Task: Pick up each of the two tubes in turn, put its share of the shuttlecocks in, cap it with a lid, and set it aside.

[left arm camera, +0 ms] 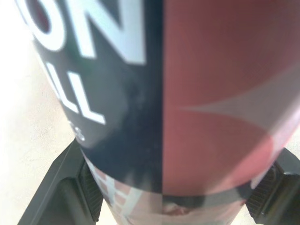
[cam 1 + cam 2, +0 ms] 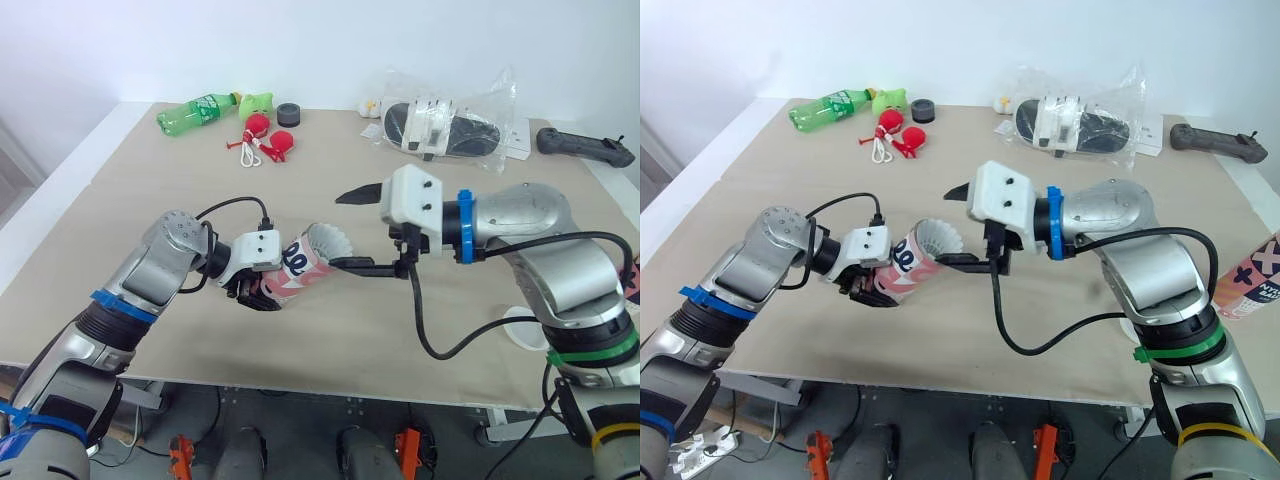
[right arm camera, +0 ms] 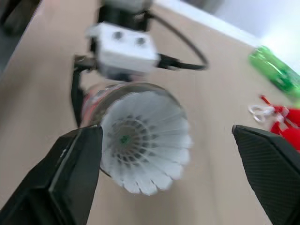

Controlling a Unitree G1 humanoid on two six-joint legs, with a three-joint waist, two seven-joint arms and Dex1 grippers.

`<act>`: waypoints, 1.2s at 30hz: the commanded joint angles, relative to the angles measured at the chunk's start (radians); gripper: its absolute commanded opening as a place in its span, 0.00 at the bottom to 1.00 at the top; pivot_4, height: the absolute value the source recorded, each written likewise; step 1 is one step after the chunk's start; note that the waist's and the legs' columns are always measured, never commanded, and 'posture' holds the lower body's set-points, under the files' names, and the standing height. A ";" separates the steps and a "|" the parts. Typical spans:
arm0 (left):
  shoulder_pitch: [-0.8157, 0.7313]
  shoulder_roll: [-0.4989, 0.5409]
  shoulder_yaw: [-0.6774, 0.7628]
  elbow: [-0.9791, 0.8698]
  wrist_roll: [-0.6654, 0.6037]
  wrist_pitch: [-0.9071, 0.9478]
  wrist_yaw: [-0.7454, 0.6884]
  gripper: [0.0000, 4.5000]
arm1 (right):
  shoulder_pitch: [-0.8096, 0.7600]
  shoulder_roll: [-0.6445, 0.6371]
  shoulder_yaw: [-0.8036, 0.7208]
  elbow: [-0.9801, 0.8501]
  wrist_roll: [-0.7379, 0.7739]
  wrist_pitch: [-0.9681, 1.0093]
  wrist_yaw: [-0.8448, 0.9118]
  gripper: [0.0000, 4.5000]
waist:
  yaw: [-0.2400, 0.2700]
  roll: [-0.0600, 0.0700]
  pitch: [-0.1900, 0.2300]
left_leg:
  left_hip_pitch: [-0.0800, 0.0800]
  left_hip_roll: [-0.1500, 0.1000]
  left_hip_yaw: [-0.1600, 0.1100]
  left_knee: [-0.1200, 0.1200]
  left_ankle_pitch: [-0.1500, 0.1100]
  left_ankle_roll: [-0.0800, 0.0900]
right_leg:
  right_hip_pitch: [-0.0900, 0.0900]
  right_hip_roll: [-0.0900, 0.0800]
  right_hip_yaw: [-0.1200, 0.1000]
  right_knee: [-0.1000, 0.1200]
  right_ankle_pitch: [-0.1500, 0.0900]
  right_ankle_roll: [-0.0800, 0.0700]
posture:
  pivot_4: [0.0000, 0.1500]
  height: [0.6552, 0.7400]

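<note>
The left claw [image 2: 258, 292] is clenched on the tube [image 2: 292, 268]. It grips near the closed end and holds the tube tilted, low over the surface [image 2: 330, 345], with the open mouth turned toward the right arm. Whether the tube's underside touches the surface cannot be told.

1 shuttlecock [image 2: 328, 243] sits in that mouth, cork end inward. Its white feather skirt flares out past the rim, so it looks only partly seated.

Just beyond it the right claw [image 2: 358, 230] is released. Its 2 fingers are spread wide, 1 on each side of the skirt, and neither seems to press on the feathers.

The step in hand appears to be driving this shuttlecock down into the tube. To do it well:
- The push should run straight along the tube's axis, since a slanted push would likely jam the skirt against the rim or bend the feathers.
- The pressure is better placed evenly on the skirt's edge or down its centre than pinched across it.
- The left claw needs a firm hold, because the tube is smooth and could slide back or pivot under the push.
- Slow, short travel seems wise.

Far to the right, the 2nd tube [image 2: 1248, 275] stands at the surface's edge, well apart from both claws.
</note>
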 commanded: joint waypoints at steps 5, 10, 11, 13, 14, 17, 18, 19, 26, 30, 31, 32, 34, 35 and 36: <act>0.027 -0.008 -0.030 -0.005 -0.005 0.007 0.000 0.69 | 0.240 0.017 -0.314 0.010 -0.074 0.105 -0.316 0.99 | 0.001 0.000 -0.001 | 0.000 0.000 0.000 0.000 0.000 0.000 | 0.000 0.000 0.000 0.000 0.000 0.000 | 1.00 1.00; 0.025 -0.012 -0.034 0.007 -0.002 -0.003 -0.005 0.69 | 0.375 0.086 -0.366 0.071 -0.133 0.159 -0.491 0.99 | -0.002 0.000 -0.001 | 0.001 0.000 0.000 0.000 0.000 0.000 | 0.000 0.000 0.001 0.000 0.000 0.000 | 1.00 1.00; 0.023 -0.013 -0.034 0.012 -0.001 -0.005 -0.006 0.69 | 0.377 0.109 -0.363 0.086 -0.142 0.160 -0.524 0.99 | -0.004 0.001 -0.001 | 0.001 0.000 0.000 0.000 0.000 0.000 | 0.000 0.000 0.001 0.000 0.000 0.000 | 1.00 1.00; 0.018 -0.017 -0.035 0.018 0.000 -0.007 -0.006 0.69 | 0.365 0.155 -0.348 0.146 -0.170 0.148 -0.590 0.99 | -0.008 0.002 -0.001 | 0.001 0.000 0.001 0.000 0.000 0.000 | 0.000 0.000 0.001 0.000 0.001 0.000 | 1.00 1.00; 0.017 -0.018 -0.035 0.019 0.000 -0.008 -0.006 0.69 | 0.359 0.167 -0.337 0.169 -0.183 0.139 -0.610 0.99 | -0.008 0.002 -0.001 | 0.002 0.000 0.001 0.000 0.001 0.001 | 0.001 0.001 0.001 0.000 0.002 0.000 | 1.00 1.00; 0.016 -0.018 -0.034 0.014 0.000 -0.004 -0.007 0.69 | 0.318 0.221 -0.323 0.268 -0.207 0.080 -0.670 0.99 | -0.009 0.002 -0.001 | 0.002 0.000 0.001 0.000 0.002 0.003 | 0.001 0.000 0.001 0.000 0.002 0.001 | 1.00 1.00; 0.018 -0.017 -0.033 0.012 -0.001 -0.003 -0.007 0.69 | 0.297 0.239 -0.317 0.318 -0.213 0.050 -0.684 0.99 | -0.010 0.002 -0.001 | 0.002 -0.001 0.001 0.000 0.002 0.003 | 0.001 0.000 0.001 0.000 0.002 0.001 | 1.00 1.00; 0.019 -0.016 -0.032 0.011 -0.001 -0.003 -0.007 0.69 | 0.283 0.250 -0.313 0.353 -0.217 0.029 -0.692 0.99 | -0.010 0.002 -0.001 | 0.002 -0.001 0.001 0.000 0.002 0.003 | 0.001 0.000 0.002 0.000 0.003 0.001 | 1.00 1.00; 0.021 -0.018 -0.031 0.006 -0.001 0.003 -0.003 0.69 | 0.081 0.315 -0.290 0.769 -0.253 -0.209 -0.748 0.99 | -0.010 0.003 0.000 | 0.002 -0.001 0.001 -0.001 0.002 0.003 | 0.001 0.000 0.002 0.000 0.003 0.001 | 1.00 1.00; 0.022 -0.019 -0.029 -0.001 -0.002 0.010 -0.001 0.69 | 0.019 0.322 -0.271 0.899 -0.273 -0.288 -0.756 0.79 | -0.010 0.003 0.000 | 0.002 -0.001 0.001 -0.002 0.002 0.003 | 0.001 0.000 0.002 0.000 0.002 0.001 | 1.00 1.00; 0.023 -0.018 -0.029 -0.001 -0.002 0.010 -0.001 0.69 | 0.017 0.319 -0.254 0.907 -0.282 -0.306 -0.742 0.70 | -0.011 0.003 0.000 | 0.002 -0.001 0.001 -0.002 0.002 0.003 | 0.001 0.000 0.002 0.000 0.002 0.001 | 1.00 1.00; 0.023 -0.017 -0.028 -0.001 -0.002 0.010 -0.001 0.69 | 0.018 0.320 -0.249 0.909 -0.283 -0.316 -0.739 0.59 | -0.011 0.003 0.000 | 0.002 -0.001 0.001 -0.002 0.002 0.003 | 0.001 0.000 0.002 0.000 0.002 0.001 | 1.00 1.00; 0.023 -0.016 -0.027 -0.001 -0.002 0.011 0.000 0.69 | 0.029 0.316 -0.240 0.899 -0.287 -0.329 -0.729 0.38 | -0.011 0.003 0.000 | 0.002 -0.001 0.001 -0.002 0.002 0.003 | 0.001 0.000 0.002 0.000 0.002 0.001 | 1.00 1.00; 0.023 -0.016 -0.026 -0.001 -0.002 0.011 0.001 0.69 | 0.035 0.313 -0.239 0.891 -0.288 -0.335 -0.726 0.27 | -0.011 0.003 0.000 | 0.002 -0.001 0.001 -0.002 0.002 0.003 | 0.001 0.000 0.002 0.000 0.002 0.001 | 1.00 1.00; 0.022 -0.016 -0.026 0.000 -0.002 0.012 0.002 0.69 | 0.041 0.308 -0.243 0.879 -0.284 -0.339 -0.720 0.20 | -0.011 0.003 0.000 | 0.002 -0.001 0.001 -0.002 0.002 0.003 | 0.001 0.000 0.002 0.000 0.002 0.001 | 1.00 1.00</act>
